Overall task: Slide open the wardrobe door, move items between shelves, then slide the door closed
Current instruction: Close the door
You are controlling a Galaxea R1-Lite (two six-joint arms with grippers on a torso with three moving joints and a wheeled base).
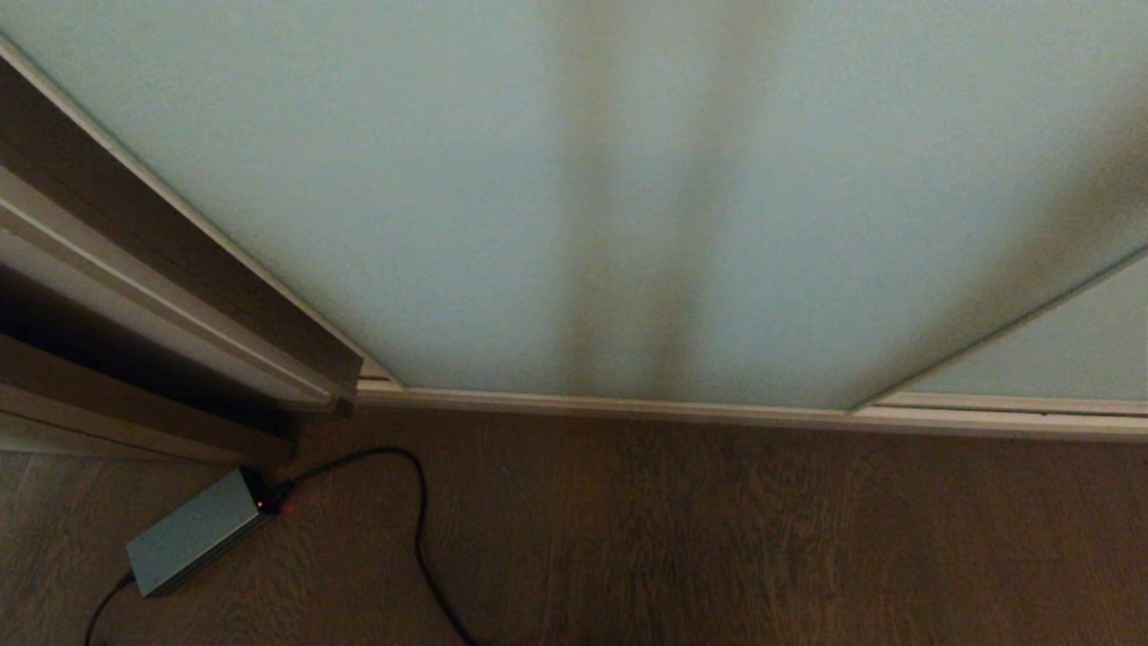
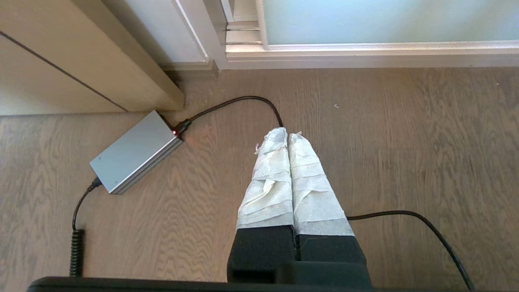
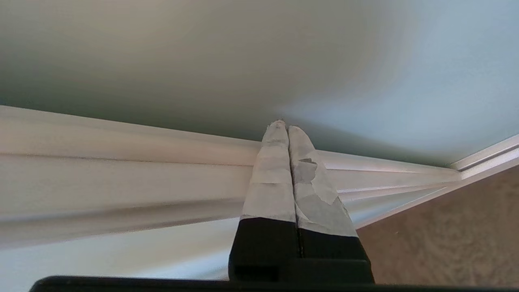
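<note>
The door (image 1: 556, 197), frosted pale blue-green glass in a slim off-white frame, fills most of the head view and stands nearly shut across the wardrobe; no shelf or toy shows. A second glass panel (image 1: 1058, 350) overlaps it at the right. Brown trim (image 1: 170, 260) runs along its left edge. Wood-grain floor (image 1: 717, 538) lies before the track. A grey power brick (image 2: 136, 152), red light lit, sits on the floor near the left corner, its black cable (image 2: 239, 101) looping in front of the track. Right gripper (image 3: 283, 126), jaws pressed together and empty, has its tips close to the glass above the door's frame rail. Left gripper (image 2: 287, 136), jaws closed and empty, hangs over the floor above the cable.
</note>
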